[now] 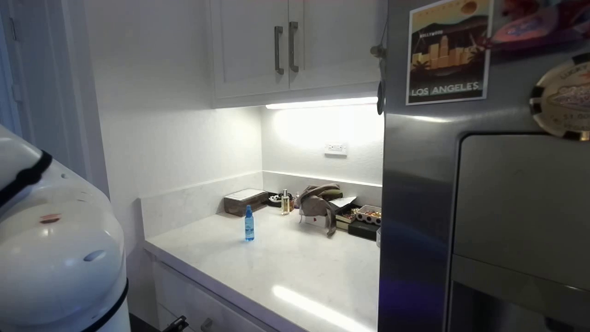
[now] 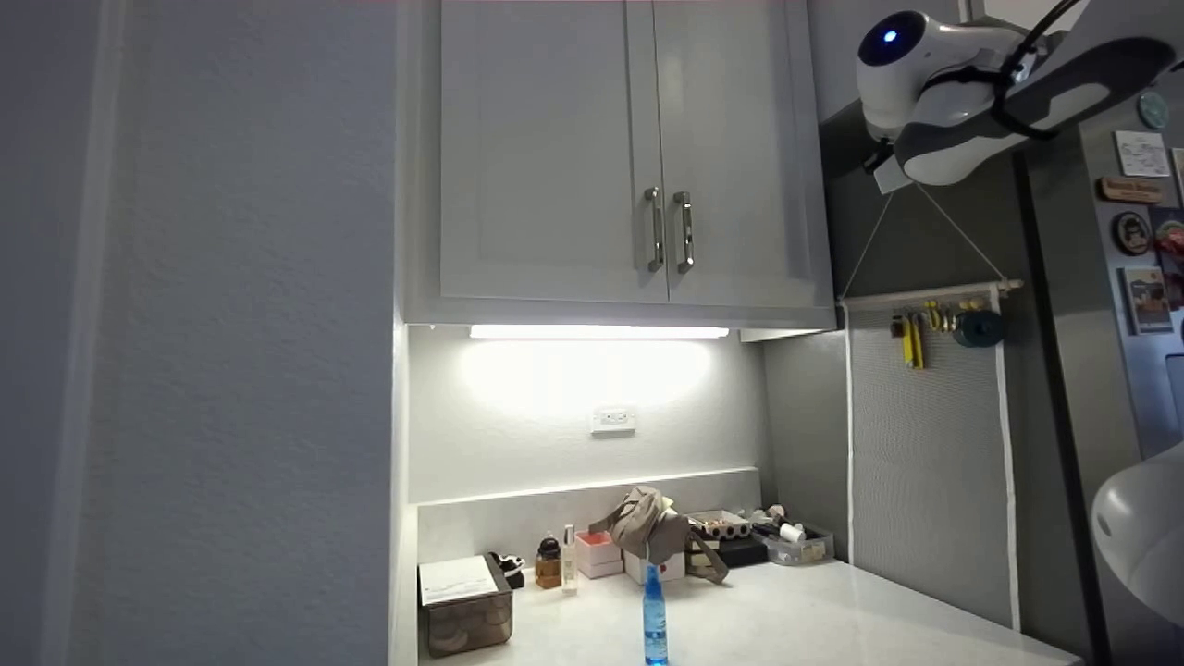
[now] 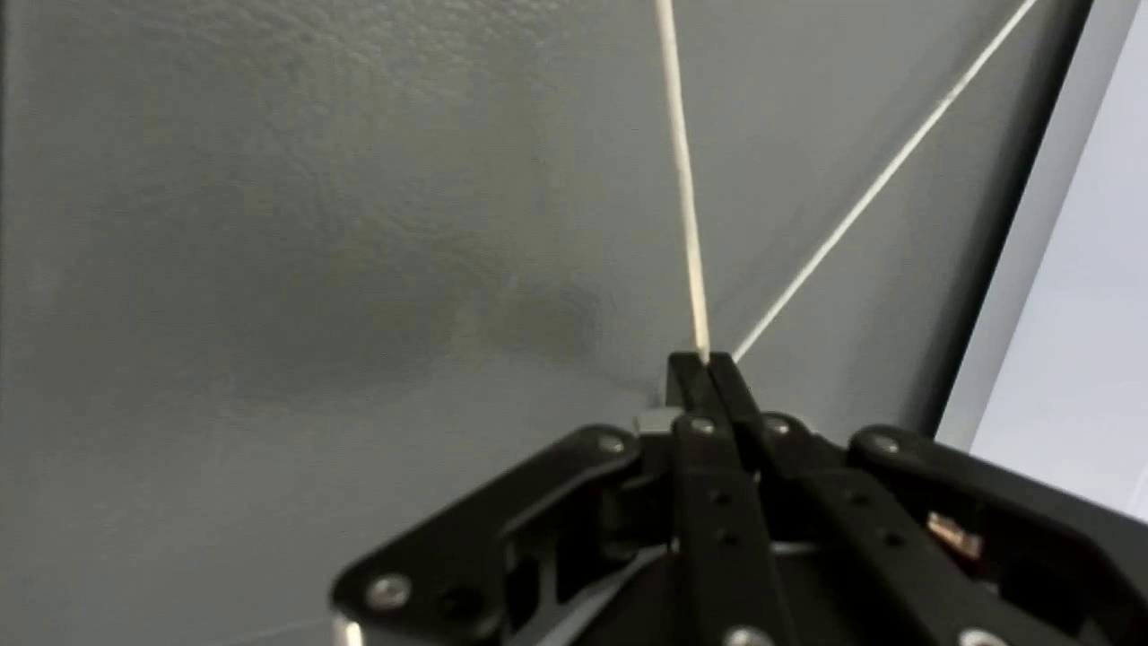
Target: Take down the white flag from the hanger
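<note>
The white flag (image 2: 928,481) is a long, sheer cloth with white side edges. It hangs from a pale rod (image 2: 893,298) against the grey side panel in an exterior view. A thin cord (image 2: 962,235) rises from both rod ends to a peak at my gripper (image 2: 879,157), which the arm partly hides there. In the wrist view my fingertips (image 3: 706,361) are shut, with one strand of the cord (image 3: 683,179) entering between them. The other strand passes behind the right fingertip. A pale block (image 3: 657,420) shows behind the fingers; I cannot tell if it is the hanger.
Several yellow and dark trinkets (image 2: 911,340) hang at the flag's top. Cabinet doors (image 2: 555,148) stand beside the arm. The countertop (image 1: 221,258) below holds a blue bottle (image 1: 249,226), a brown cloth item (image 1: 318,203) and boxes. A fridge (image 1: 419,184) stands at the side.
</note>
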`<state>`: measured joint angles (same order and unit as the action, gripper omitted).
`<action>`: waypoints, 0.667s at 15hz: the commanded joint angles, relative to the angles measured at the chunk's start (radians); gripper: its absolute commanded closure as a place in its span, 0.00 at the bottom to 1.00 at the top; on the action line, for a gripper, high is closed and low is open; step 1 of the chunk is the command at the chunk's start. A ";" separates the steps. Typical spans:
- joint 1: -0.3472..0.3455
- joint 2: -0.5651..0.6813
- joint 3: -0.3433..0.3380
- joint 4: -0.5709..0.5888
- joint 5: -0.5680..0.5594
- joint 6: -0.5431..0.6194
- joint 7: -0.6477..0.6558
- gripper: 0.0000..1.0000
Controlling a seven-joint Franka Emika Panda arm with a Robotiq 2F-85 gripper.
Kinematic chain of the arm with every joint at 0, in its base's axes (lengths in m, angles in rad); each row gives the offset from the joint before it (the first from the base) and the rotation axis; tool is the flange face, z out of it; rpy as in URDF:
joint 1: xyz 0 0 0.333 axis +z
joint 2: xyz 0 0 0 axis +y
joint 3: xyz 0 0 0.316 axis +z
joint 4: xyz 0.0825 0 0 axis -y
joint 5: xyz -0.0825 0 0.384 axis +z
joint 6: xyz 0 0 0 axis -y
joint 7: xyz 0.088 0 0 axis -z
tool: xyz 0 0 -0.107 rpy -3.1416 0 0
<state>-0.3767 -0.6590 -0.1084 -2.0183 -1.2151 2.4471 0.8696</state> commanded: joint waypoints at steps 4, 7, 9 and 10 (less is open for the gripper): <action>0.024 0.004 0.011 0.051 -0.057 -0.030 0.104 1.00; 0.027 0.012 0.009 0.070 -0.057 -0.034 0.123 1.00; 0.032 0.019 0.008 0.084 -0.054 -0.039 0.119 1.00; 0.039 0.019 0.007 0.087 -0.048 -0.039 0.112 1.00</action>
<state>-0.3586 -0.6591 -0.1032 -1.9743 -1.2399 2.4382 0.9521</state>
